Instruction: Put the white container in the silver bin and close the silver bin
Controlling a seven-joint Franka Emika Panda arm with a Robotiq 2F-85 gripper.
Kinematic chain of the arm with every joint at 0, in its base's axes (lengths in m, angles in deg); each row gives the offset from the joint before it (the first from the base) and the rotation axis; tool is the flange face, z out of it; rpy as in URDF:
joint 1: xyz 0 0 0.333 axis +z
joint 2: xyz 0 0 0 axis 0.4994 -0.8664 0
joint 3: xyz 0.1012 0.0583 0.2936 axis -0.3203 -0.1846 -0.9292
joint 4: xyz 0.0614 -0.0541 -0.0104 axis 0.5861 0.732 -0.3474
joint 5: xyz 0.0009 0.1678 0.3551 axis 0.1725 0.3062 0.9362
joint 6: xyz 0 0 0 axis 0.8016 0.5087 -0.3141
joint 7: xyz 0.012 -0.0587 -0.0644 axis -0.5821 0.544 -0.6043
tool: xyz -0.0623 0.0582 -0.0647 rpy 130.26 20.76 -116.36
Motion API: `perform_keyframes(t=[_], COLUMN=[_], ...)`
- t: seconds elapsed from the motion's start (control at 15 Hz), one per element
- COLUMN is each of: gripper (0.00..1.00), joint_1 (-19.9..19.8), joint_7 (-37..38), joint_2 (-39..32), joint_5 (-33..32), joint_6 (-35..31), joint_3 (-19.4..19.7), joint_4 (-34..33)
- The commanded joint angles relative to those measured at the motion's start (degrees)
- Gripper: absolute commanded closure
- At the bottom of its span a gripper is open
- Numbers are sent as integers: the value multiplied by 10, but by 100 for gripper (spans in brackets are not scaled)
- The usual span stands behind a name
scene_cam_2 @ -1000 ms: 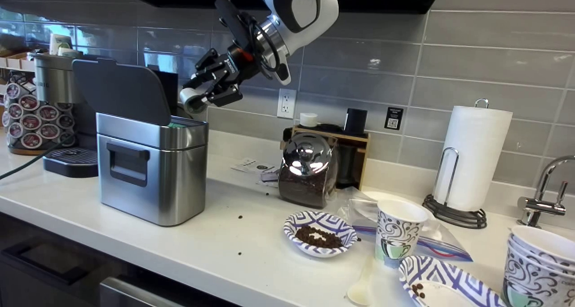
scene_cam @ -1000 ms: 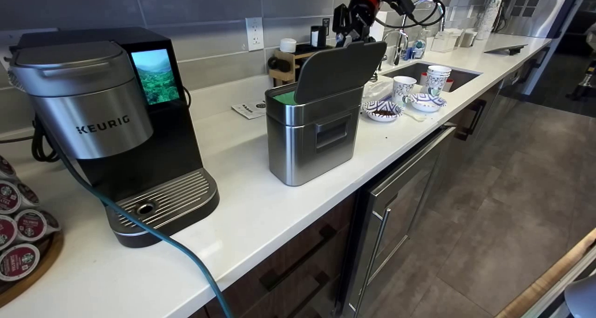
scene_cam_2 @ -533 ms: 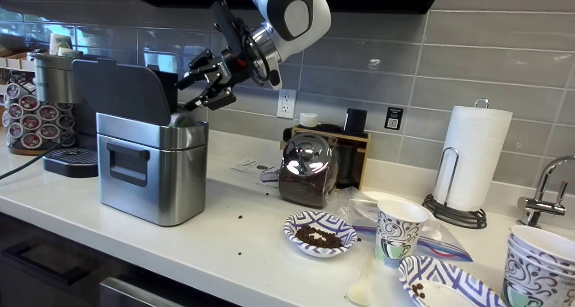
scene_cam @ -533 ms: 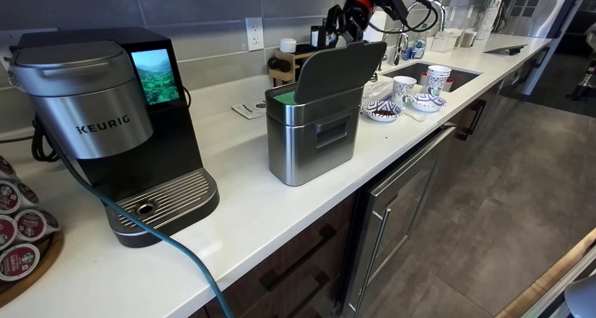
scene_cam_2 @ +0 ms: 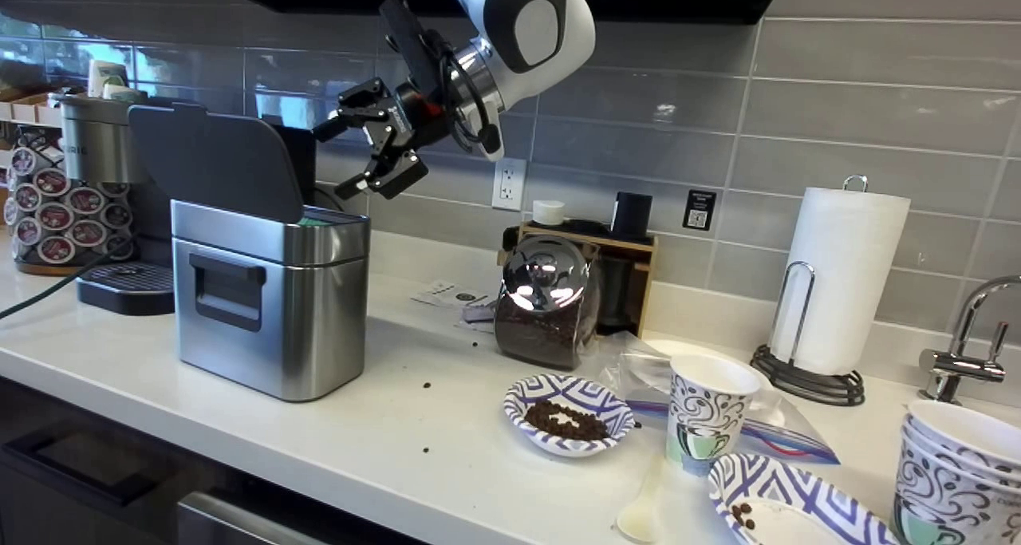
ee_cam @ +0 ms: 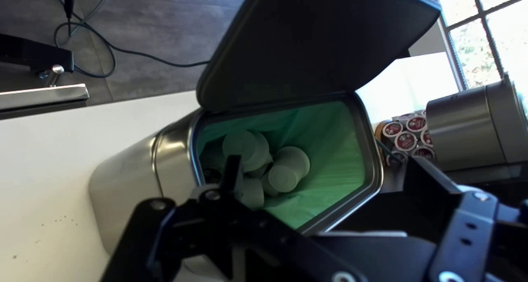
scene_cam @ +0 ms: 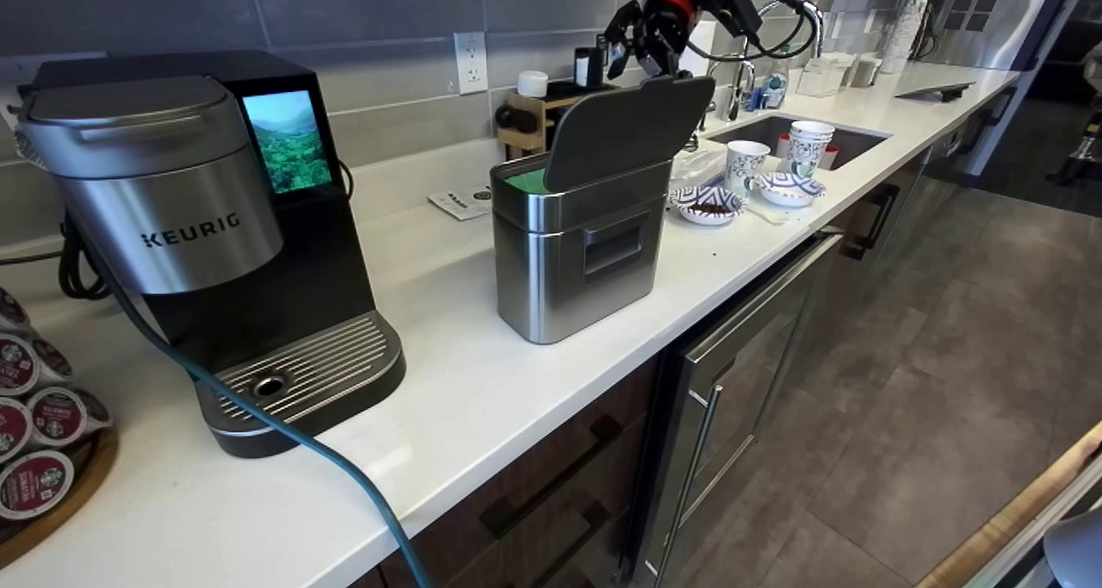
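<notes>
Gripper (scene_cam_2: 332,161) is released — fingers spread wide, hanging above the right end of the silver bin (scene_cam_2: 275,313), apart from it. Bin stands upright on the counter (scene_cam_2: 359,441); dark grey lid (scene_cam_2: 215,162) is up, along the side with the handle (scene_cam_2: 230,270), so you haven't got it closed. Your wrist view looks down into the bin: green liner (ee_cam: 334,150), several white containers (ee_cam: 284,178) lying on it, bunched at the left in that view, a finger (ee_cam: 232,174) covering some in part. Can't tell you which is the task's one — they look alike. Left of the bin you have the coffee machine (scene_cam: 215,256), screen (scene_cam: 287,142) lit, with coffee pods (scene_cam: 43,416) farther left. Right of the bin, in an exterior view: paper bowl (scene_cam_2: 522,424) holding small brown pieces (scene_cam_2: 590,427), then a patterned paper cup (scene_cam_2: 706,409), and a paper towel roll (scene_cam_2: 845,282) standing by the tiled wall (scene_cam_2: 869,114).
</notes>
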Motion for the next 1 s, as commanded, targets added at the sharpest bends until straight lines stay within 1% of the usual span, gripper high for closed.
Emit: perform_keyframes(t=[0.0,0.13,0.2,0.27,0.53,0.73,0.87,0.93], gripper=[0,0,0,0,0,0,0,0], joint_1=[-14,-14,-12,-13,-6,-2,1,4], joint_7=[-13,-25,-45,-63,-157,-210,-262,-271], joint_2=[7,21,33,42,94,148,196,223], joint_5=[11,-1,-13,-13,-51,-75,-91,-96], joint_6=[35,18,2,3,-10,-38,-69,-98], joint_3=[12,22,27,27,28,27,25,25], joint_4=[1,14,25,33,84,143,196,223])
